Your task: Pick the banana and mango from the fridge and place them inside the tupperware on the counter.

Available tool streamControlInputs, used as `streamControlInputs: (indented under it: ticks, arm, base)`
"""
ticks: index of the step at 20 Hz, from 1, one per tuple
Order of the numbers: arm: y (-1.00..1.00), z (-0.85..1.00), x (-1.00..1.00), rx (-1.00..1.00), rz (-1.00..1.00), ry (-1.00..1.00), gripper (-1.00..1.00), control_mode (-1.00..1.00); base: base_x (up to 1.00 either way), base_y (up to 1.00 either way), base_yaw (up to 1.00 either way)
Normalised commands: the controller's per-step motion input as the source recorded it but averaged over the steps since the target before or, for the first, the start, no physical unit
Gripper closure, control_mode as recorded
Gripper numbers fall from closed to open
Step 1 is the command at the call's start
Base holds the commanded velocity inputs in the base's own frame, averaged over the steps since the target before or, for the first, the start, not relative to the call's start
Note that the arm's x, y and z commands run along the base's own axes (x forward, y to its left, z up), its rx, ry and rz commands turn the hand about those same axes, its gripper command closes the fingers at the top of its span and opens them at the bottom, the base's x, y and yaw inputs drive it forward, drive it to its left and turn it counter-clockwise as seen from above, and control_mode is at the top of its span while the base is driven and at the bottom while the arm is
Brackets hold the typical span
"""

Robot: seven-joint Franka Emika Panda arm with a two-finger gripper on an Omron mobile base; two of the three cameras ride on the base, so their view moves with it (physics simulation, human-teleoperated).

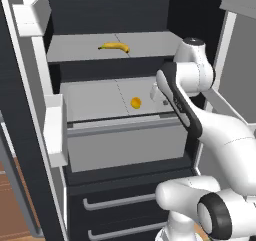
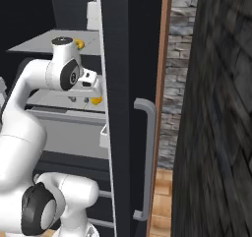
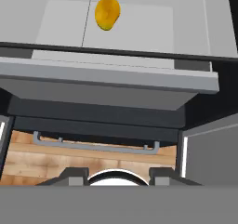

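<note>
Fridge [image 1: 120,15] open, arm at the drawer; both fruits untouched.

You see the mango [image 1: 135,103] lying alone on the lower shelf, just above the grey drawer [image 1: 122,144]; from the hand camera it sits past the drawer's front lip. The banana [image 1: 114,46] rests on the next shelf [image 1: 75,47] up, well apart from the mango. Your tool [image 3: 118,175] hovers in front of the drawer, its tips spread apart, holding nothing.
</note>
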Motion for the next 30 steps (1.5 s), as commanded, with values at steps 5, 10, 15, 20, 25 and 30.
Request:
streamControlInputs:
  ticks: [5,10,15,20,25,30]
  arm:
    - [0.17,0.02,-0.18,-0.05,0.0,-0.21,-1.0,-1.0]
    - [0.36,0.36,0.0,-0.03,0.0,-0.35,-1.0,-1.0]
    - [0.0,0.42,0.0,0.0,0.0,-0.25,-1.0,-1.0]
    - [0.01,0.55,0.0,0.0,0.0,-0.2,-1.0,-1.0]
    - [0.03,0.48,0.0,0.02,0.0,-0.06,-1.0,-1.0]
    - [0.03,0.42,0.03,0.04,0.0,0.0,-1.0,-1.0]
  base:
    - [0.0,0.0,0.0]
    - [0.0,0.0,0.0]
    - [0.0,0.0,0.0]
    - [0.0,0.0,0.0]
    - [0.0,0.0,0.0]
    - [0.0,0.0,0.0]
